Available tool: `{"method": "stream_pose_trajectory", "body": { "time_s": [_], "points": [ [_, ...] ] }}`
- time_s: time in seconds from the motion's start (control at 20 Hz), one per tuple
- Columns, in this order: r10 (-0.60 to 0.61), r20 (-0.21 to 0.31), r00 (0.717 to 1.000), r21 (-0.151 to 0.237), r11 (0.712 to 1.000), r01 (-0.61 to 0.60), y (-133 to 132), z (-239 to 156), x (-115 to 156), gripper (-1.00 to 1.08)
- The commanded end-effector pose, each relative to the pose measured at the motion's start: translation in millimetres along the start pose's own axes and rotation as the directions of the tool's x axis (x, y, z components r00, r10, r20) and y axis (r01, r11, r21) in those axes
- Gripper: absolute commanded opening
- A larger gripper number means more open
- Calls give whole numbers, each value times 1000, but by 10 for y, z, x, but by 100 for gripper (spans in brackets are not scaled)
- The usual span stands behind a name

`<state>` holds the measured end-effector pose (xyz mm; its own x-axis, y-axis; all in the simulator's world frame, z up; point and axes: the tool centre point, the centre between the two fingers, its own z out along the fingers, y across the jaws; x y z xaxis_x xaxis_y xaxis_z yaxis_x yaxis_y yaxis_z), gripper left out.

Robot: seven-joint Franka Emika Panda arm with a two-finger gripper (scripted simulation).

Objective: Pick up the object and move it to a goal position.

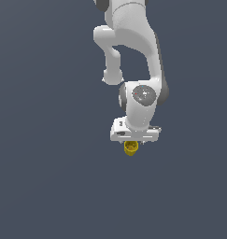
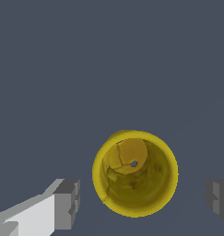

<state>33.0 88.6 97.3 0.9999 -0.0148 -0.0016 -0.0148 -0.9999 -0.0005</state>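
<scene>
— Jaws wide open? What's between them?

— Yes, my gripper (image 2: 142, 203) is open wide, and the yellow cup (image 2: 135, 173) sits upright between my fingers (image 2: 67, 203), touching neither one.

— So what now?

— I think I should go straight down, stay in the middle, then squeeze slowly — so the cup doesn't tip over.

on my feed the arm (image 1: 133, 42) is glossy white throughout, built of rounded, bulbous link shells with a dark grey band down one side. i note a grey circular cap (image 1: 144, 95) with tiny red and white specks on the wrist joint, above a flat white rectangular hand block. gripper (image 2: 143, 201): white finger (image 2: 32, 214), with dark grey blocky pads (image 2: 67, 203).
</scene>
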Motion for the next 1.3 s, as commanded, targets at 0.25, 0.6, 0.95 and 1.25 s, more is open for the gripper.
{"method": "stream_pose_trajectory", "body": {
  "time_s": [0.25,0.6,0.95,1.25],
  "points": [
    [0,0,1000,0,1000,0,-3,104,0,100],
    [2,-1,1000,0,1000,-2,-6,452,-4,100],
    [3,-2,1000,0,1000,-3,-7,508,10,-100],
    [3,-2,1000,0,1000,-3,-7,508,10,-100]
  ]
}}
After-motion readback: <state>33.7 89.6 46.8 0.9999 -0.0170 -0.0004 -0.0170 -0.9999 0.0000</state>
